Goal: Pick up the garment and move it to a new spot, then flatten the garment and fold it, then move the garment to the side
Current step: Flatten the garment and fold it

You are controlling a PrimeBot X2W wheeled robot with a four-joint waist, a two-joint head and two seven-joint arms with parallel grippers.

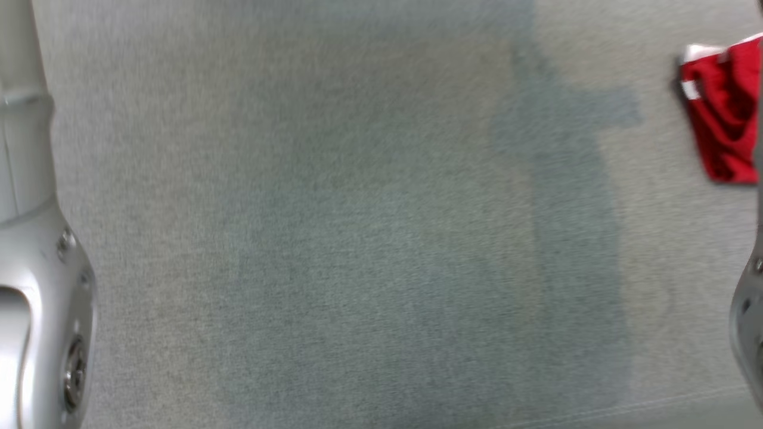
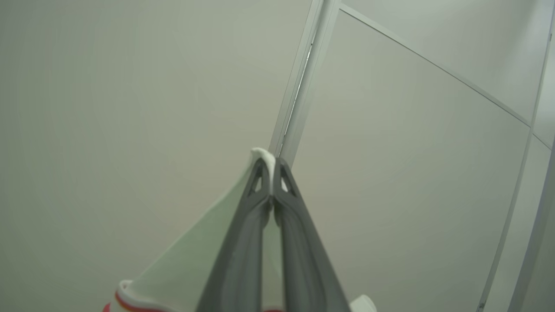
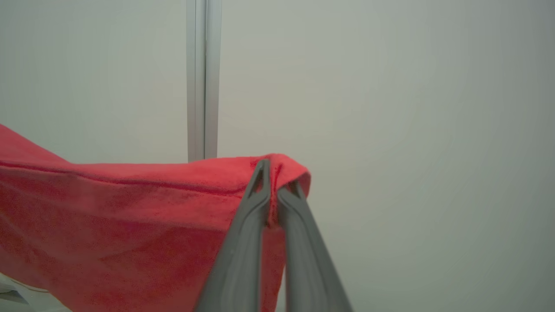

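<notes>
The left hand (image 2: 271, 167) is closed, its two dark fingers (image 2: 243, 242) pressed together along most of their length. A small fold of white cloth is nipped between the tips and pokes out just past them. From that pinch, a pale, whitish sheet of the garment (image 2: 186, 264) falls away to the left of the fingers. A red band runs along its lower edge near the bottom of the left wrist view. Beyond the fingertips are a plain light wall (image 2: 130, 108) and a pale upright frame post (image 2: 303, 86).

The right hand (image 3: 277, 175) is also closed. It grips a rolled red edge of the garment (image 3: 130, 208), which bulges over and around the tips. From there the red cloth stretches out to the left of the fingers with a stitched seam along its top. It hangs in a broad sheet below that line. Behind it stands another light wall (image 3: 390, 130) with a narrow pale post (image 3: 204, 78).

In the head view, a bunch of the garment (image 1: 724, 113), red with white trim, hangs at the upper right. It is close beside the right arm (image 1: 750, 310), over a grey woven surface (image 1: 334, 226). This view is blurred, so I cannot tell whether the cloth touches the surface. The left forearm (image 1: 36, 268) runs up the left edge, well apart from that red bunch.
</notes>
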